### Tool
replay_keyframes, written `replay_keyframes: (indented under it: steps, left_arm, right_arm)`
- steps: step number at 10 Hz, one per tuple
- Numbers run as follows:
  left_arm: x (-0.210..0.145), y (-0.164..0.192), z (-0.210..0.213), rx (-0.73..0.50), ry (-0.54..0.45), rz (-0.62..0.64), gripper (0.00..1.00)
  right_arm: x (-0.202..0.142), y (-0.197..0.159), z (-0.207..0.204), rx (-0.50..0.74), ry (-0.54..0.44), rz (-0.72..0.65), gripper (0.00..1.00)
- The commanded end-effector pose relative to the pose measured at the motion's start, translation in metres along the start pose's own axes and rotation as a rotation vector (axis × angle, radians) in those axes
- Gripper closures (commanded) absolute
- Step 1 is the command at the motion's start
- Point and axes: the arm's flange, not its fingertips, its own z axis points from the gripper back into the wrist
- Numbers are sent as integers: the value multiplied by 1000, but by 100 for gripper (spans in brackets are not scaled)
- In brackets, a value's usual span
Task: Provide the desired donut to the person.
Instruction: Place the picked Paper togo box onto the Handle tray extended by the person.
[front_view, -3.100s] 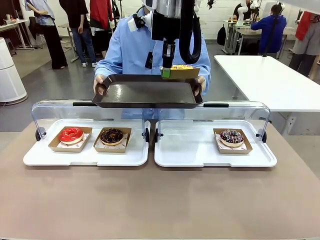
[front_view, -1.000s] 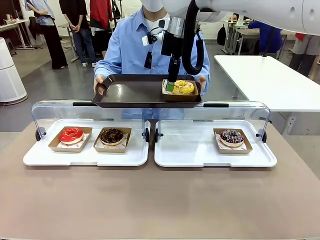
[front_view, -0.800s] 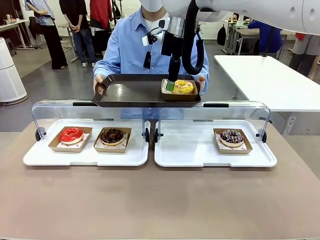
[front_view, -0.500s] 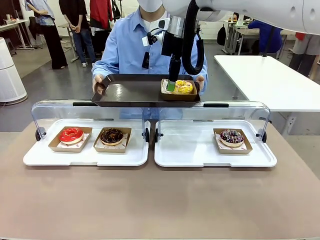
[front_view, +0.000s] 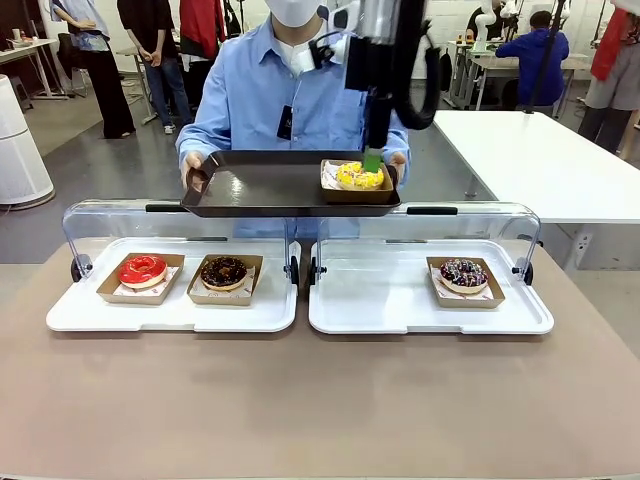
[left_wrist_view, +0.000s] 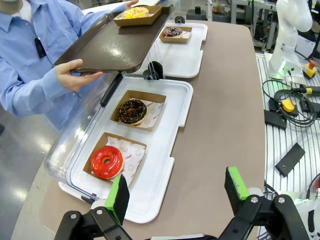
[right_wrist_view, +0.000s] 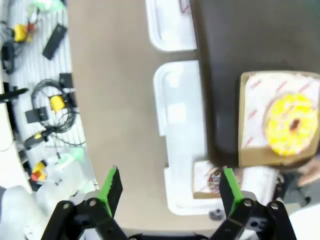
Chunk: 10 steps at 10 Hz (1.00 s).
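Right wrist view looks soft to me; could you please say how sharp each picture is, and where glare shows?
Right wrist view: blurred throughout, the yellow donut smeared. Left wrist view: sharp, with glare on the dark tray. Front view: sharp, evenly lit.

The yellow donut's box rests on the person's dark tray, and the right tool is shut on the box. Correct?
No. The box does rest on the tray, but the right tool is open, clear of the box; the right wrist view shows it.
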Motion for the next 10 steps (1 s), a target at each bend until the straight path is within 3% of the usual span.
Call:
replay_keyframes:
  steps: [1,5,10]
  left_arm:
    - [0,-1,1,1,-9,-3,0]
    - [0,-1,1,1,-9,-3,0]
    - [0,-1,1,1,-9,-3,0]
  right_arm:
    - [-68,46,-7,-28,-27,-20,0]
    - [-138,62,-38,-45,-48,-44,0]
    - [-147,57,-41,-40,-17,-67,0]
